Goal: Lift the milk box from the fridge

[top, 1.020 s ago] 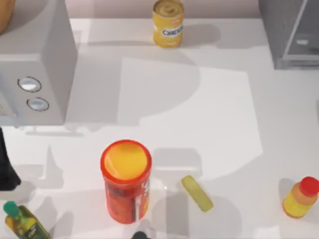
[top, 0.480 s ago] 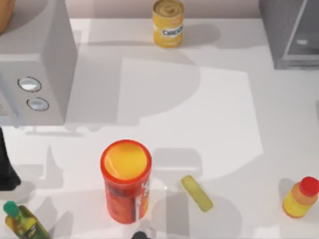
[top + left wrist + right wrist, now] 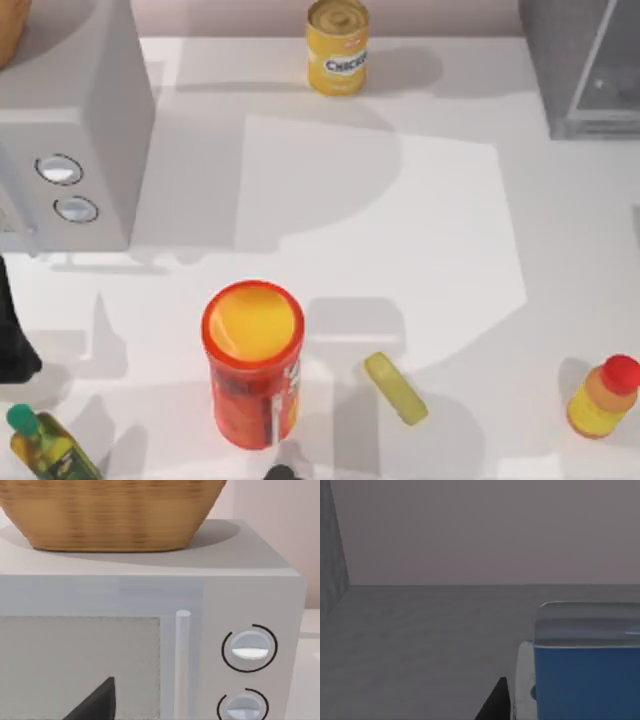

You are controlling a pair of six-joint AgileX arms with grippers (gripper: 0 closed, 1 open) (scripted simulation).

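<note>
Standing mid-table near the front, a tall red canister (image 3: 254, 362) with an orange lid; lying just right of it, a yellow-green oval piece (image 3: 395, 388). Sitting at the back edge, a yellow can (image 3: 337, 45). Occupying the left side, a light grey microwave (image 3: 70, 130) with two round dials, a woven basket (image 3: 107, 512) resting on its top. Waiting at the front corners: a green-capped bottle (image 3: 45, 446) on the left, a red-capped yellow bottle (image 3: 603, 396) on the right.

Filling the back right corner, the dark grey fridge (image 3: 580, 65). Inside it, on the grey floor, the milk box (image 3: 585, 672), blue and white, standing close before the right wrist camera. Poking in just beside the carton, one dark fingertip (image 3: 496, 703) of the right gripper — how wide the fingers are set, or whether gripping anything, impossible to tell. Sitting at the left edge, facing the microwave door, the left arm (image 3: 12, 335); its finger spacing likewise impossible to tell.
</note>
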